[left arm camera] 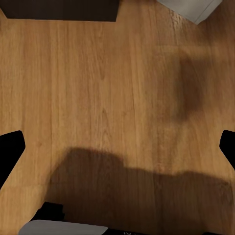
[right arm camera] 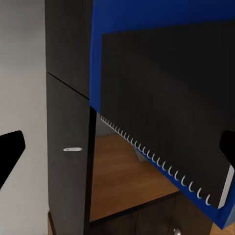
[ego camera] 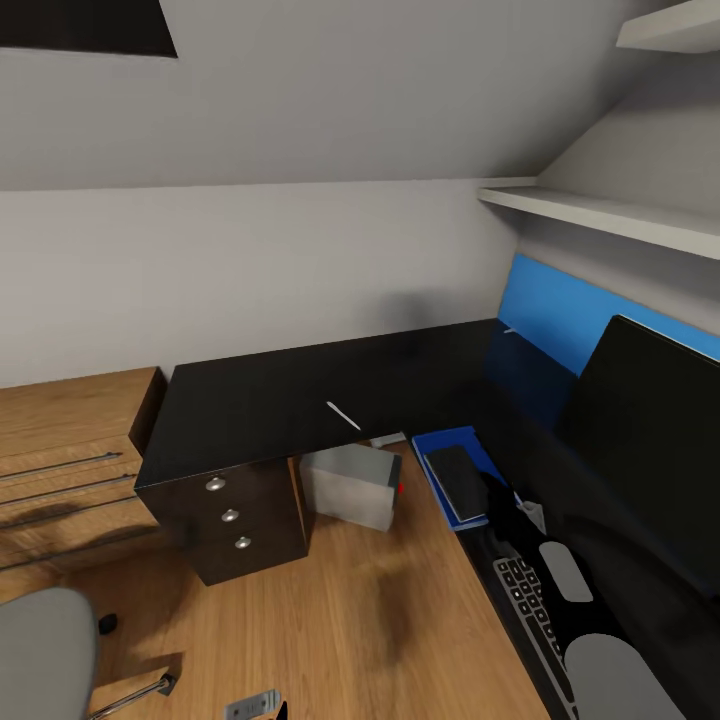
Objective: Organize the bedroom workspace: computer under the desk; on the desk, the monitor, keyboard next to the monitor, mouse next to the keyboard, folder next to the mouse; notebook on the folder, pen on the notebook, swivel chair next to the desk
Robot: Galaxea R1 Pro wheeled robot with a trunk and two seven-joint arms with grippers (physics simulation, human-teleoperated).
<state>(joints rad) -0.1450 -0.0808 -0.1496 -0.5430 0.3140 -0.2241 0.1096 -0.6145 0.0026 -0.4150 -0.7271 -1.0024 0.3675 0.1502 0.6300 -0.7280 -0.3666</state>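
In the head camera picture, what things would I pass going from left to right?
Swivel chair → desk drawers → pen → computer → notebook on the folder → monitor.

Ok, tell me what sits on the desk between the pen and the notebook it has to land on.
Nothing visible. The pen lies alone on the black desk, and bare desktop runs from it to the notebook stacked on the blue folder. The computer sits below, under the desk.
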